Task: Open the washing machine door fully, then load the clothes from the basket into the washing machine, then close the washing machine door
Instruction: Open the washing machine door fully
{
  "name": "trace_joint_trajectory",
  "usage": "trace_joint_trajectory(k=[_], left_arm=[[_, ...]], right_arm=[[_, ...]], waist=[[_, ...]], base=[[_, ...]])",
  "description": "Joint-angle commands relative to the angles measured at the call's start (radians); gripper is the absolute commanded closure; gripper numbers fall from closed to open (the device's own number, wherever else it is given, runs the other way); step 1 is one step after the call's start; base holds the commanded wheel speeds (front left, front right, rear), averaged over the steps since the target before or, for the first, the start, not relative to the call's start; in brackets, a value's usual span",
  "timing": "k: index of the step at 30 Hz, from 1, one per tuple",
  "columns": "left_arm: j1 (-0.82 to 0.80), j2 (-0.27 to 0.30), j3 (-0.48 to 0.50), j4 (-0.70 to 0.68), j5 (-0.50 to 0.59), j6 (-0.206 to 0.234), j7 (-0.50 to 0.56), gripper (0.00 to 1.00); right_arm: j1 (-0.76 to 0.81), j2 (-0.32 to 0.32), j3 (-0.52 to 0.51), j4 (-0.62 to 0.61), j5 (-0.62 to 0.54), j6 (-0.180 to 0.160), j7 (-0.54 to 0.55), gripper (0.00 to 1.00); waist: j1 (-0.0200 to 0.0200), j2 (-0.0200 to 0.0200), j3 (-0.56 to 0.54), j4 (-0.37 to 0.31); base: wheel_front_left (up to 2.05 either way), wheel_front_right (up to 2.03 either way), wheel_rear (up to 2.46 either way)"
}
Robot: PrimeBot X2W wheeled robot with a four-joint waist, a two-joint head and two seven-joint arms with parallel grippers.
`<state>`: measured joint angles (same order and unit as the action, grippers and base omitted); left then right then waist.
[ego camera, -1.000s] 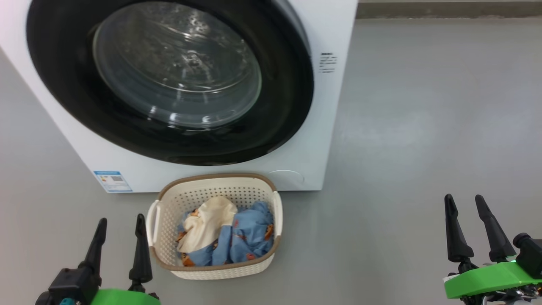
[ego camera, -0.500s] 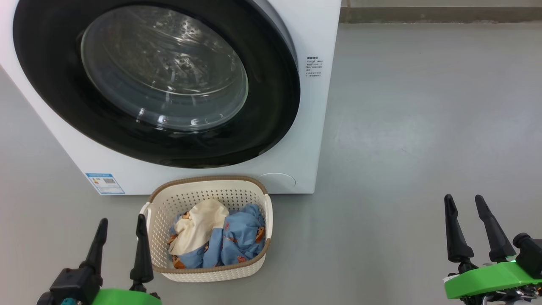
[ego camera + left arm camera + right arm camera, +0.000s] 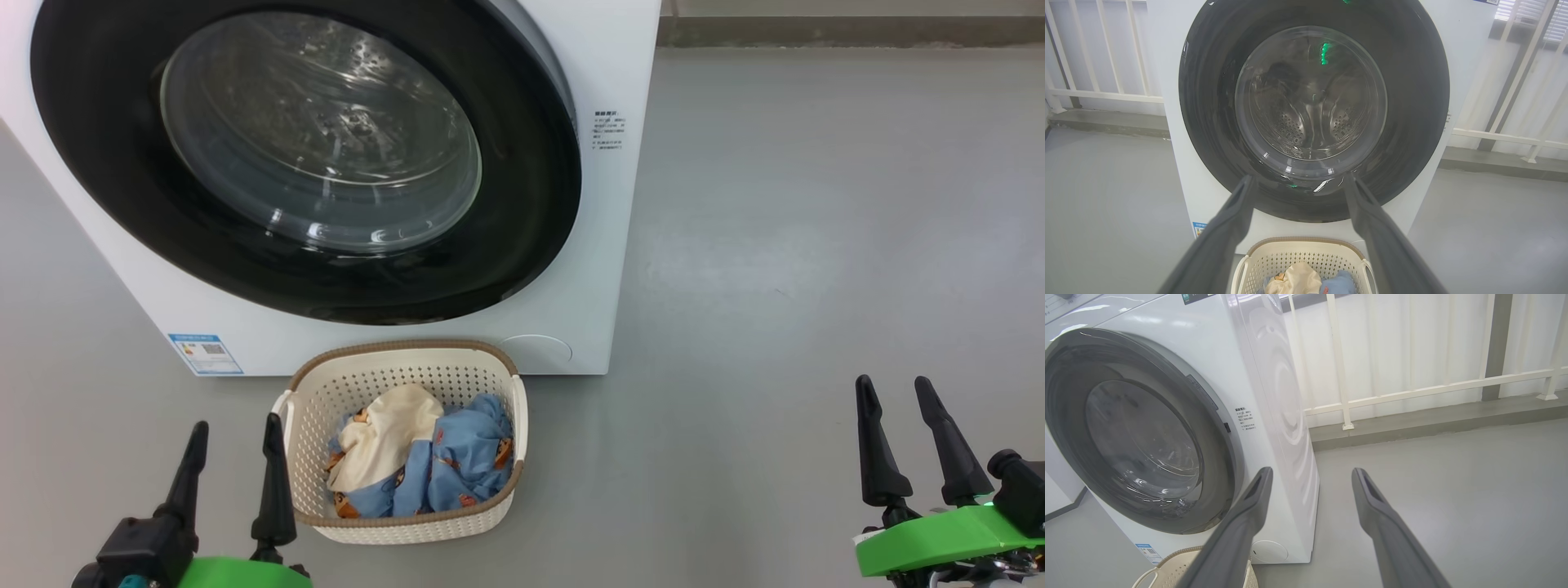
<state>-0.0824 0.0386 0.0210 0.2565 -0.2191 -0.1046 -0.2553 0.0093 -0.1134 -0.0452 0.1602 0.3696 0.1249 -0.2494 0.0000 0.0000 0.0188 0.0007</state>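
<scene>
Washing machine (image 3: 629, 49) labels (image 3: 205, 353) illegible

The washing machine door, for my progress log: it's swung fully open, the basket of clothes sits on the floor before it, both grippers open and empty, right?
No: the head view shows the washing machine door shut, not swung open. The basket of clothes sits before it; left gripper and right gripper are open and empty.

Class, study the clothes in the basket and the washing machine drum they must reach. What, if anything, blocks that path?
The washing machine door does: it covers the opening in the front of the washing machine, above and behind the basket holding the clothes. Nothing else visible intervenes.
</scene>
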Motion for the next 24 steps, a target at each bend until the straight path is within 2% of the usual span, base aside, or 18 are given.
trace_joint_trajectory(k=[1, 19, 20, 21, 22, 23, 24], left_arm=[[-0.023, 0.012, 0.028, -0.033, -0.010, 0.001, -0.006, 0.00], [-0.024, 0.012, 0.023, -0.034, -0.012, 0.000, -0.006, 0.00], [-0.024, 0.012, 0.020, -0.034, -0.013, 0.001, -0.006, 0.00], [-0.024, 0.012, 0.017, -0.034, -0.015, 0.002, -0.006, 0.00], [-0.024, 0.012, 0.014, -0.035, -0.018, 0.004, -0.006, 0.00], [-0.023, 0.012, 0.010, -0.035, -0.021, 0.005, -0.006, 0.00], [-0.024, 0.012, 0.006, -0.036, -0.025, 0.007, -0.006, 0.00]], right_arm=[[-0.022, -0.014, 0.018, -0.023, 0.000, 0.006, -0.012, 0.00], [-0.031, -0.003, 0.012, -0.024, 0.022, 0.006, -0.012, 0.00], [-0.036, 0.000, 0.014, -0.024, 0.031, 0.006, -0.012, 0.06], [-0.042, 0.002, 0.016, -0.022, 0.044, 0.006, -0.012, 0.52], [-0.051, 0.004, 0.016, -0.020, 0.059, 0.006, -0.012, 0.74], [-0.061, 0.006, 0.018, -0.018, 0.075, 0.006, -0.012, 0.91], [-0.074, 0.005, 0.022, -0.013, 0.092, 0.006, -0.012, 1.00]], waist=[[0.0000, 0.0000, 0.001, 0.001], [0.0000, 0.0000, 0.007, 0.001], [0.0000, 0.0000, 0.009, 0.001], [0.0000, 0.0000, 0.011, 0.001], [0.0000, 0.0000, 0.013, 0.001], [0.0000, 0.0000, 0.016, 0.001], [0.0000, 0.0000, 0.020, 0.002]], base=[[0.00, 0.00, 0.00], [0.00, 0.00, 0.00], [0.00, 0.00, 0.00], [0.00, 0.00, 0.00], [0.00, 0.00, 0.00], [0.00, 0.00, 0.00], [0.00, 0.00, 0.00]])
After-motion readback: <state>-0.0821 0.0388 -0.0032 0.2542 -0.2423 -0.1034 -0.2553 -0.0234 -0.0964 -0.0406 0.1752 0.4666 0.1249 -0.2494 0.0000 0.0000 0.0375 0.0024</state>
